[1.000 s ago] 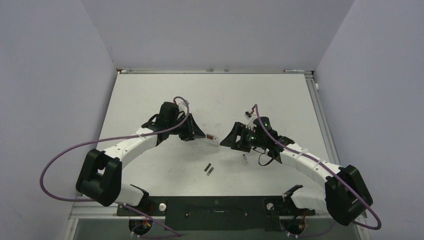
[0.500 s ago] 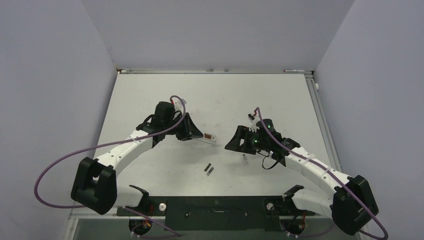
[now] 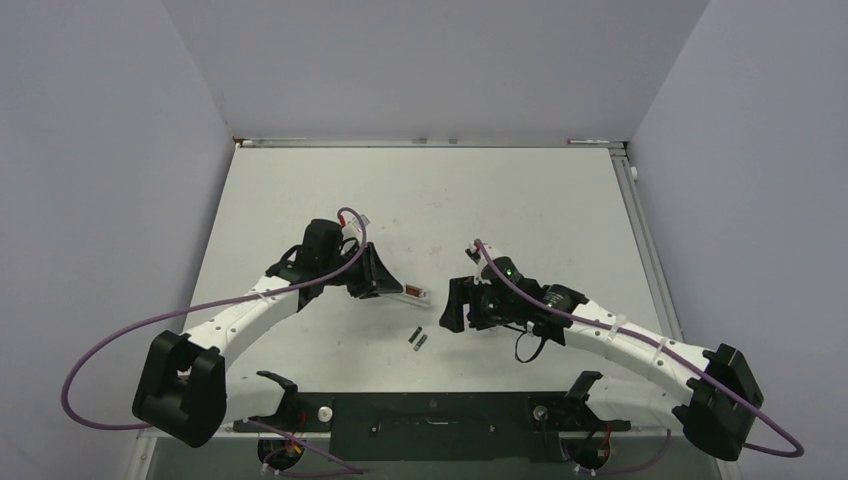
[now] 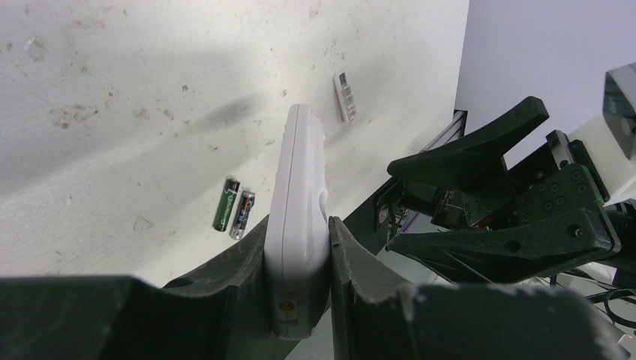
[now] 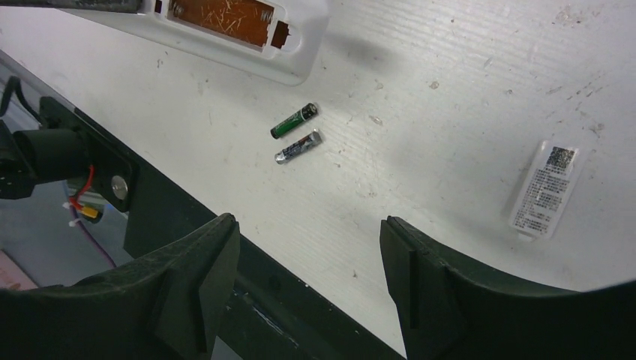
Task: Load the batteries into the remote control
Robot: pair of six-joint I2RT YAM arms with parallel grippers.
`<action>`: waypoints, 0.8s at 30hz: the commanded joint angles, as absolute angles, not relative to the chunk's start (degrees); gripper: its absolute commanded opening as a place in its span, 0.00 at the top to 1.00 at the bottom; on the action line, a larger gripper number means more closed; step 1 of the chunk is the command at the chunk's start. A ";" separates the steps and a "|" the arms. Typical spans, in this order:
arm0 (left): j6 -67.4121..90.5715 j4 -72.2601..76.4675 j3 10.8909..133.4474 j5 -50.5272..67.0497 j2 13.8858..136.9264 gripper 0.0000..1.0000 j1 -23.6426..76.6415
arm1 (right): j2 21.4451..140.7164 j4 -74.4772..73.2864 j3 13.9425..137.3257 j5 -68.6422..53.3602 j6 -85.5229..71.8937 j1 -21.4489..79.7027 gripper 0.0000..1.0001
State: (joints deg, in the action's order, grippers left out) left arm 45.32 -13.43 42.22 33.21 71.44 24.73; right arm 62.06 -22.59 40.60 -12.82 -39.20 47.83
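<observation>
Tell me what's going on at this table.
The left gripper is clamped on the white remote, whose battery slot is uncovered and empty. The two batteries lie side by side on the table near its front edge. The right gripper hangs open and empty close to them. The cover lies off to one side.

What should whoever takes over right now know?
Left gripper: shut on the remote, held on edge, slot open and empty.
Right gripper: open, empty, above the table near the batteries.
Both batteries lie side by side on the table. Cover: off, lying on the table apart from them.
Done: cover off, remote gripped.
To do: pick up each battery and seat both in the slot.
</observation>
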 commanded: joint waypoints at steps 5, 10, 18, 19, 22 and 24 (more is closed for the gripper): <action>48.86 -2.58 36.10 37.53 71.80 1.00 24.30 | 63.75 -27.43 44.47 -1.65 -38.16 54.48 0.33; 49.40 2.03 33.56 36.99 73.49 0.99 24.26 | 64.39 -28.28 44.47 1.46 -38.94 57.57 0.33; 49.99 7.19 30.47 36.24 77.33 0.91 24.26 | 66.02 -28.92 44.30 3.73 -39.89 59.44 0.33; 50.08 7.75 30.35 36.02 77.75 0.90 24.27 | 66.33 -28.85 44.30 3.77 -39.98 59.75 0.33; 50.18 8.70 30.49 35.21 79.19 0.87 24.26 | 66.92 -28.69 44.47 3.86 -39.94 60.22 0.33; 50.27 9.23 30.63 34.62 80.30 0.84 24.26 | 67.33 -28.65 44.63 4.01 -39.83 60.34 0.33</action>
State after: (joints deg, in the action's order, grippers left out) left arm 49.84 3.62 30.11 35.27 78.81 24.58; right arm 66.67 -28.77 42.17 1.69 -39.64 59.68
